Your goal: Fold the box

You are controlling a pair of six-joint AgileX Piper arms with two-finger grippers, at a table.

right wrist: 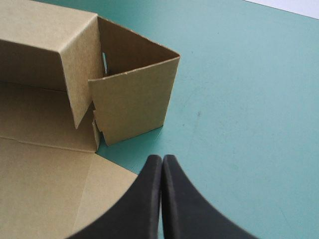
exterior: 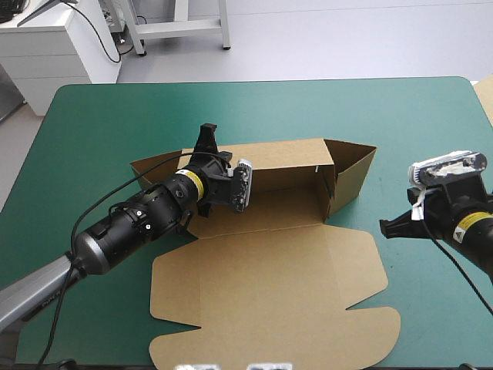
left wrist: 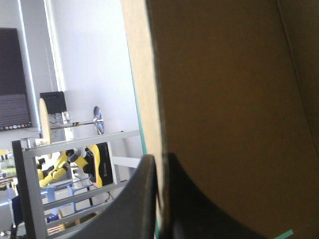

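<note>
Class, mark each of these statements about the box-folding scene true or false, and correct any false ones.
1. The left gripper is shut on the box. True.
2. The right gripper holds the lid. False: its fingers are shut on nothing, beside the box over the teal-green cover.
3. The lid lies flat on the table. True.
4. The box is a wholly flat sheet. False: its far wall and right side flap stand up.

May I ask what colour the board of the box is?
The box is plain brown, unprinted; the high view shows it best.
</note>
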